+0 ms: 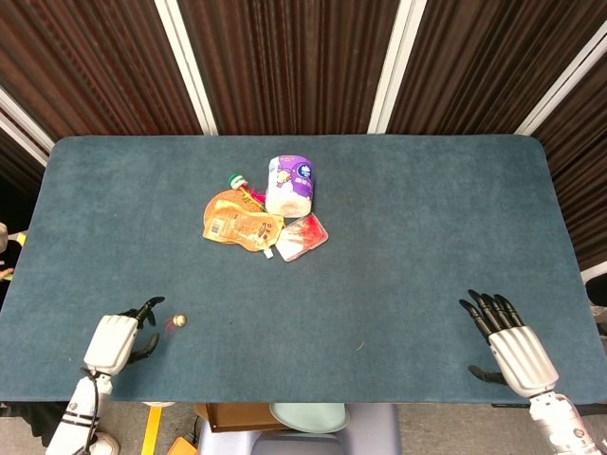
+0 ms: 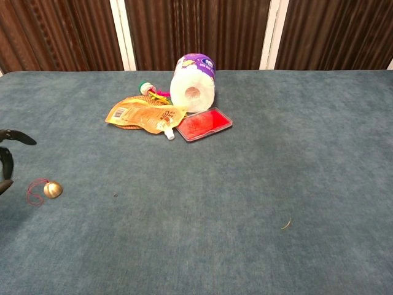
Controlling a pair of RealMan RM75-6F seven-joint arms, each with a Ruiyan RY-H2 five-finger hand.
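The left hand (image 1: 119, 337), fingers apart and holding nothing, is reaching for the small gold bell (image 1: 179, 320) just beside it on the desk (image 1: 427, 237). Next, probably pinching it. The right hand (image 1: 507, 339) is resting spread, holding nothing.

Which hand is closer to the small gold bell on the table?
Left. The left hand is just beside the bell, not touching it; the right hand is far across the table.

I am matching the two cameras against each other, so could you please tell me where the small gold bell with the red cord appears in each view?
Head view: gold bell lies lower left, just right of the left hand.
Chest view: bell lies at the far left, beside dark fingertips.
Shared landmark: the toilet paper roll.
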